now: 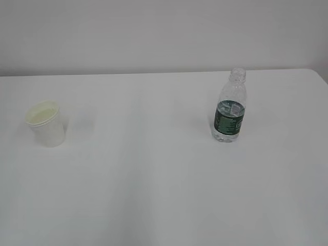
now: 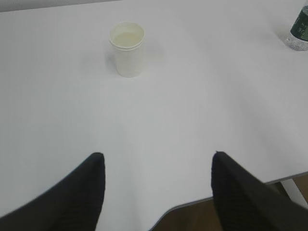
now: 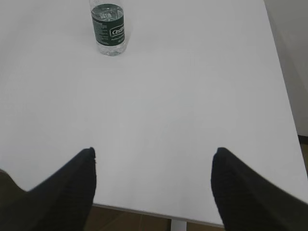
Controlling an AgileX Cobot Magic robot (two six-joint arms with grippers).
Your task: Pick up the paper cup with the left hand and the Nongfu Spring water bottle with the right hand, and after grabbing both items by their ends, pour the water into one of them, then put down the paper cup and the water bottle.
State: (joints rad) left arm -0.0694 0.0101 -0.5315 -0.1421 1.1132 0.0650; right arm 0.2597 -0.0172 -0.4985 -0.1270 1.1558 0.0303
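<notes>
Two things stand on the white worktop (image 1: 164, 195), and we see them well apart from each other: the paper cup (image 1: 46, 123) toward the left and the C'estbon water bottle (image 1: 229, 106) toward the right in the exterior view. We find the cup upright, its rolled rim uppermost and its pale yellowish inside showing; whether it holds anything we cannot tell. We see the bottle upright too, capless, with its dark green label band around the lower body and the water (image 1: 228, 134) clear in its base below the label. Neither arm appears in the exterior view. From the left wrist view we look past the left hand's pincer (image 2: 159, 166), whose two black fingers (image 2: 89, 187) stand wide apart with only bare worktop between them; the cup sits well ahead of it, slightly to the left, and the bottle's foot shows at the upper right edge. From the right wrist view we see the right hand's pincer (image 3: 153, 161) likewise spread wide and holding nothing, poised near the worktop's front edge, with the bottle well ahead and off to the left of its gap.
</notes>
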